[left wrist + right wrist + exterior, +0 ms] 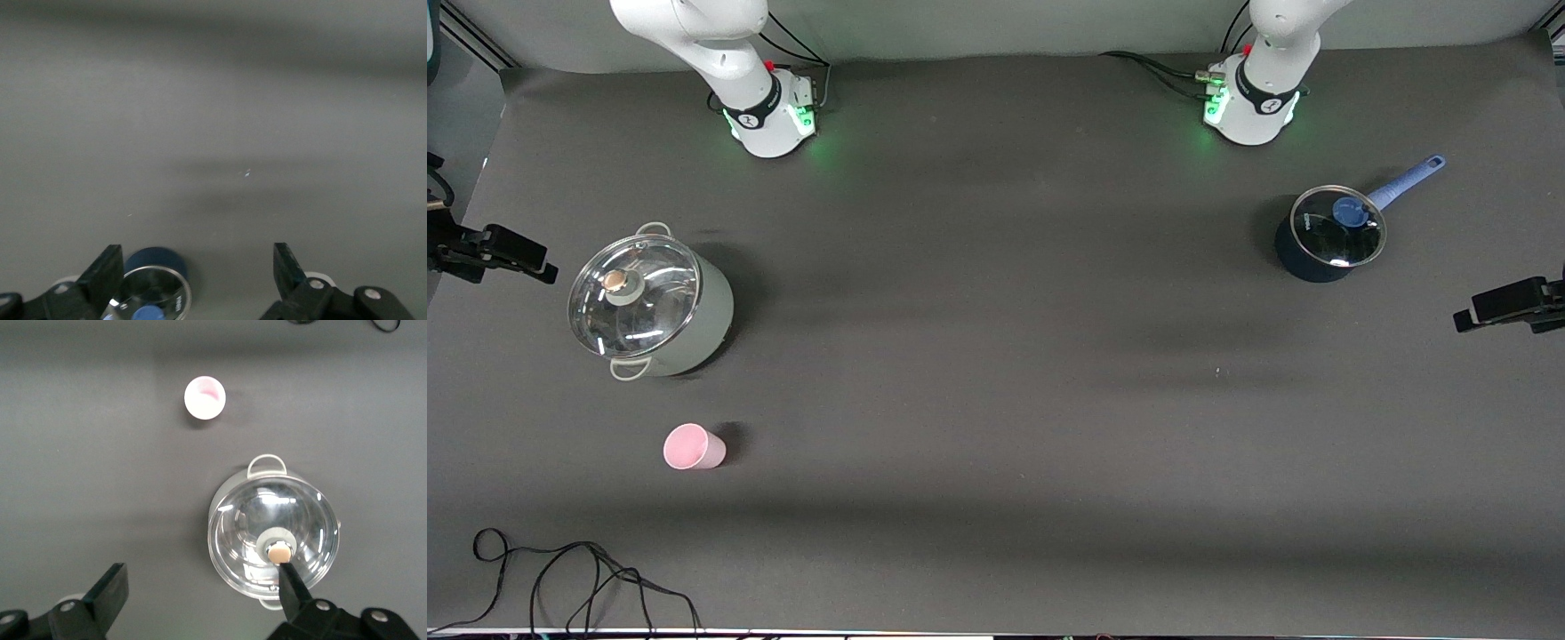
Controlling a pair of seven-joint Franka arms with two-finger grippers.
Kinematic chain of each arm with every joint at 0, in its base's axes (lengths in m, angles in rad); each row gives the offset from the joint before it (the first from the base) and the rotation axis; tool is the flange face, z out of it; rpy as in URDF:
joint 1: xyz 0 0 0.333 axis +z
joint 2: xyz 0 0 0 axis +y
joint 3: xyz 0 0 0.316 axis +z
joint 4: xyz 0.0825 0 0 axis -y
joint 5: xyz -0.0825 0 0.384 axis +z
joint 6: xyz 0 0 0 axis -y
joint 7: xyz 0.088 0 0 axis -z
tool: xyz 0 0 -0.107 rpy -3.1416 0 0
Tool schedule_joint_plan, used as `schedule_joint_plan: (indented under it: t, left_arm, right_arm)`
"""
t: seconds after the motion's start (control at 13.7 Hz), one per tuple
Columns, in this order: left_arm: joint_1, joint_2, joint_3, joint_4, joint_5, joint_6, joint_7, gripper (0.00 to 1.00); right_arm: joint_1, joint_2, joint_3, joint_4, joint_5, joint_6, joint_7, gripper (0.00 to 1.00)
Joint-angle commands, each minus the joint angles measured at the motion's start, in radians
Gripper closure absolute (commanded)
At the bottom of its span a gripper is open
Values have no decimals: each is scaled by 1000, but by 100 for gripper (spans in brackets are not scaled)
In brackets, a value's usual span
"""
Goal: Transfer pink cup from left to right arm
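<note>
Note: the pink cup (693,447) stands upright near the desk's front edge, at the right arm's end. Right hand (200,600), fingers apart, hangs over the lidded pot (273,537), nearer; left hand (198,273), also spread, well apart.

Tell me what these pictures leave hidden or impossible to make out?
- Front view: both claws are partly out of sight; the arms are cut off by the top edge.
- Left wrist view: the blue saucepan is cut by the bottom edge and partly covered by the left claw.
- Right wrist view: a finger of the right claw covers part of the grey pot.
</note>
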Motion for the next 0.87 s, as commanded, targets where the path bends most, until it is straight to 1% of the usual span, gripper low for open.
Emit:
schedule_joint_plan:
  t: [0.0,0.07,0.44,0.51,0.58,0.73,0.8]
  left_arm:
    - [24,5,-18,4,25,-30,17,0]
    - [23,0,-17,15,31,-56,19,0]
    - [6,-18,-26,10,37,-111,17,0]
    - [0,-38,-15,6,35,-123,27,0]
    - [-48,-61,24,-7,40,-119,36,0]
    - [-187,-67,185,-8,29,-113,39,0]
    - [-235,-70,254,-7,25,-109,50,0]
  right_arm:
    - [-5,-5,4,1,-6,-14,23,0]
    - [-5,-3,4,3,-6,-14,23,0]
    - [-8,-2,4,2,-6,-13,20,0]
    - [-11,1,4,3,-6,-13,20,0]
    - [-12,3,4,5,-6,-13,20,0]
    - [-12,3,4,5,-6,-13,22,0]
    - [-8,5,4,5,-6,-11,22,0]
